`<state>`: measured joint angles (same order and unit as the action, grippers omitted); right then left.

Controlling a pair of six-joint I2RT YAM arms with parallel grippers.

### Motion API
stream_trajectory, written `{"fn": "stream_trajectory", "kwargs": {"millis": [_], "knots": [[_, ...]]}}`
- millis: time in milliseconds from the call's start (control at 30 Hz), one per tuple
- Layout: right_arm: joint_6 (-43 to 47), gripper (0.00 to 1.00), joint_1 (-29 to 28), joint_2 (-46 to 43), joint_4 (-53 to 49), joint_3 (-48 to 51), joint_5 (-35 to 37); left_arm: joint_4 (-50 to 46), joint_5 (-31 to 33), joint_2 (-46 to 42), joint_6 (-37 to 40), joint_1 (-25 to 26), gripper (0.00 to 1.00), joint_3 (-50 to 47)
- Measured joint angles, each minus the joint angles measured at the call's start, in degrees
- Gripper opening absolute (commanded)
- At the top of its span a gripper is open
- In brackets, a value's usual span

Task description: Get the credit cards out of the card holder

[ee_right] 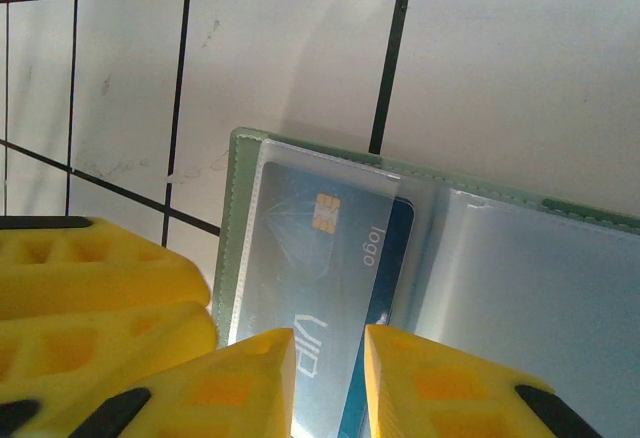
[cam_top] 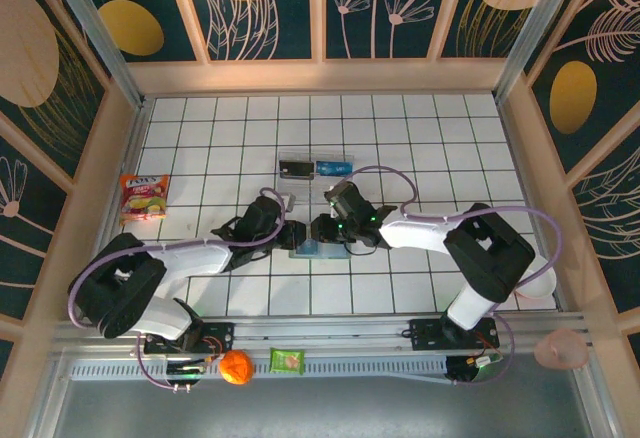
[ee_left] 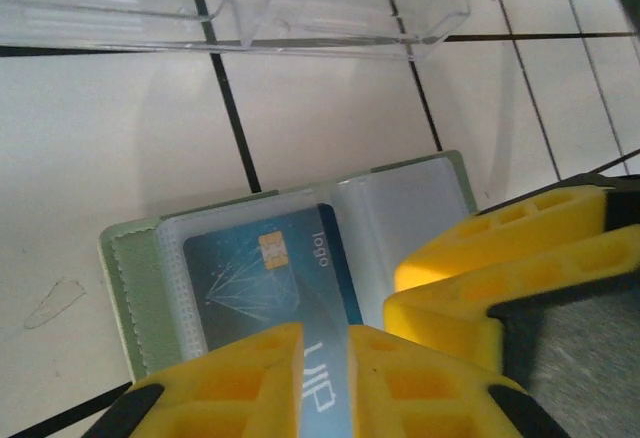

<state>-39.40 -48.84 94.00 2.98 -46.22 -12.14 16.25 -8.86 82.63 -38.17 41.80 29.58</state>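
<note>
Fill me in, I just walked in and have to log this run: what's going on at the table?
Both arms reach to the open card holder in the middle of the table. The left gripper and the right gripper are each part open at the near edge of its clear sleeve page, where a blue credit card sits mostly inside its pocket. Neither pinches the card itself. Behind the holder, a clear tray holds what look like two more cards.
</note>
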Motion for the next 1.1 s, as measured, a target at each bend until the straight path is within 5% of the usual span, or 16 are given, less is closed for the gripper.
{"fn": "stream_trajectory", "kwargs": {"millis": [867,1100], "knots": [[-1.5,0.28,-1.0,4.0,1.5,-0.6,-2.5,-0.3,3.6,0.1,-1.5,0.0,0.16,-4.5],[-1.0,0.28,-3.3,4.2,-3.3,-3.3,4.0,-0.1,3.6,0.1,-1.5,0.0,0.16,-4.6]]}}
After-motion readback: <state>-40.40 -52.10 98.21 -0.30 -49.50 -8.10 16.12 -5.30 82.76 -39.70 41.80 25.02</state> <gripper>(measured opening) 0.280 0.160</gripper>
